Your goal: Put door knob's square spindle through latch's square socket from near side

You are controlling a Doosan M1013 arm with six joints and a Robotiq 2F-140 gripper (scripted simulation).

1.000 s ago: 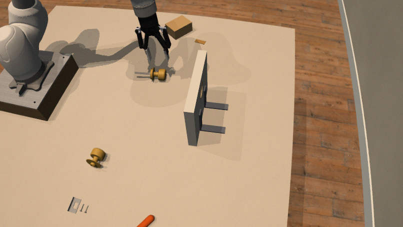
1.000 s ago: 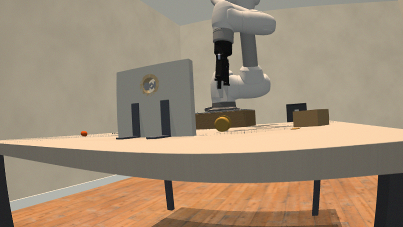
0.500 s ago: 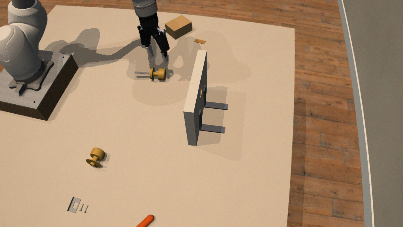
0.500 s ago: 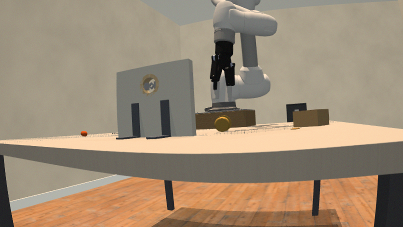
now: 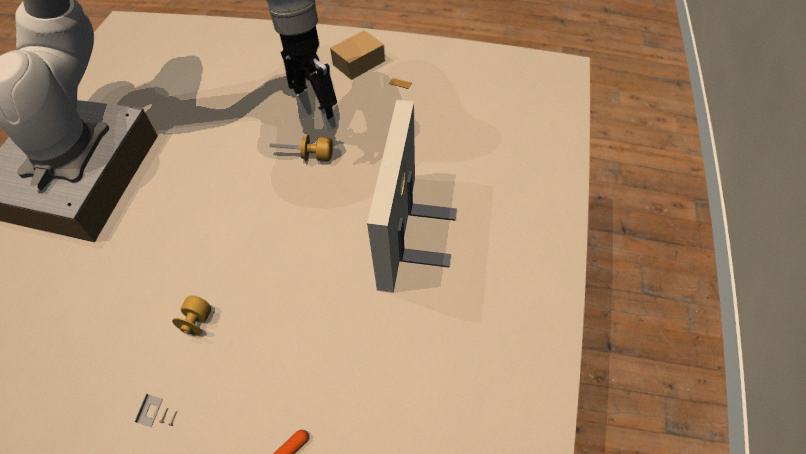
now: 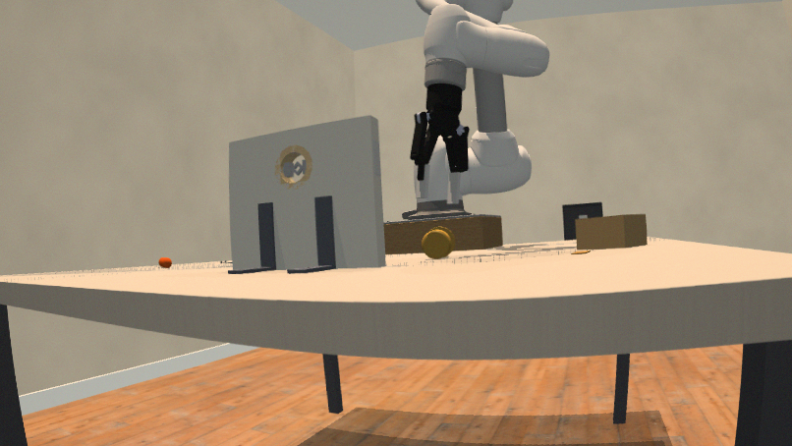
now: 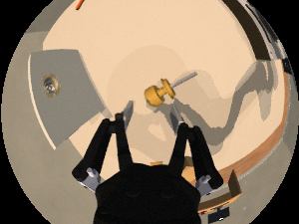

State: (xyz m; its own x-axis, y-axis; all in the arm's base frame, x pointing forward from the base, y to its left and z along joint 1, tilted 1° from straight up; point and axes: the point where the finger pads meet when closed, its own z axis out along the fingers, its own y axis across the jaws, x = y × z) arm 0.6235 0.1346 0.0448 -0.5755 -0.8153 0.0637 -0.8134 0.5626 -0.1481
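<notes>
Top view: brass-coloured round door knob with square grey spindle (image 5: 324, 149) (image 6: 437, 244) (image 7: 154, 97) on its side on the beige tabletop (image 5: 479, 366) (image 6: 554, 293) (image 7: 149, 29), spindle toward the robot base, outside the latch. Above it, black two-finger gripper (image 5: 319, 117) (image 6: 438, 195) (image 7: 151, 108), fingers spread partway, nothing between. Nearby, upright pale-grey rectangular panel (image 5: 389, 169) (image 6: 349, 194) (image 7: 75, 109) with round latch opening. Beyond gripper, tan rectangular block (image 5: 358, 54) (image 6: 600, 233). Well apart from first knob, second brass-coloured round knob (image 5: 195, 309); farther out, small grey metal plate (image 5: 142, 415).

The black two-finger gripper (image 5: 317, 115) (image 6: 438, 191) (image 7: 151, 108) turned about its own long axis and shifted slightly sideways. Its dark jointed fingers (image 5: 324, 93) (image 6: 457, 152), which had overlapped in the exterior view, came to stand apart below the gripper's body.
</notes>
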